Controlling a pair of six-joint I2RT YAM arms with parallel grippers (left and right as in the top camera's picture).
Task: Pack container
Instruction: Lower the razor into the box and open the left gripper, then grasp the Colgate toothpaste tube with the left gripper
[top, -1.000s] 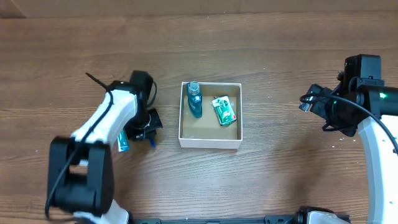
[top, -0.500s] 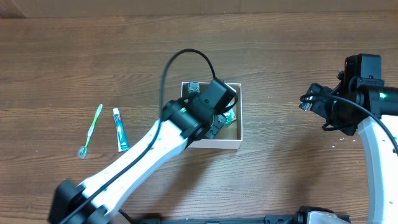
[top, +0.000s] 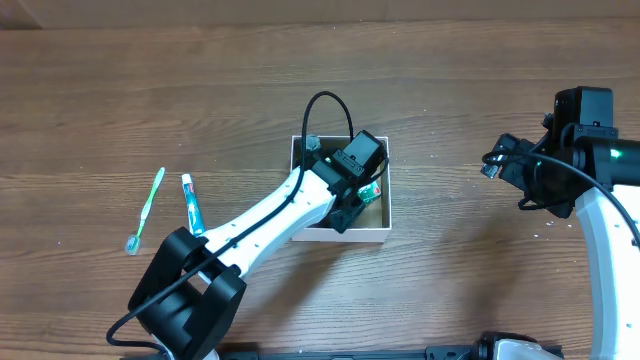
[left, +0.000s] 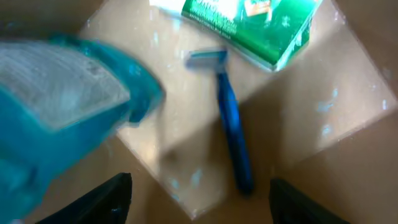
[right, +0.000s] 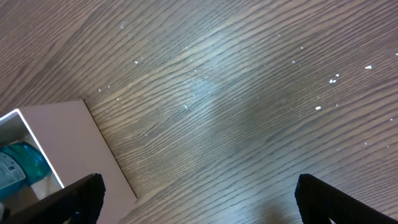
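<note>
We find the container (top: 340, 233) flat at the middle of the bench (top: 450, 300). Inside it, a blue razor (left: 231, 121) lies on the brown floor, with a green packet (left: 249, 25) at its 12 o'clock and a teal bottle (left: 56, 106) at its 9. Our left tool (left: 199, 202) hangs over the floor, fingers apart and empty. Our right tool (right: 208, 202) is also apart, idle at the container's 3 o'clock. A toothbrush (top: 148, 208) and toothpaste (top: 192, 207) lie on the bench at its 9 o'clock. We judge the box light and thin-walled, easily shoved or dented. Pinch a wall near a corner.
</note>
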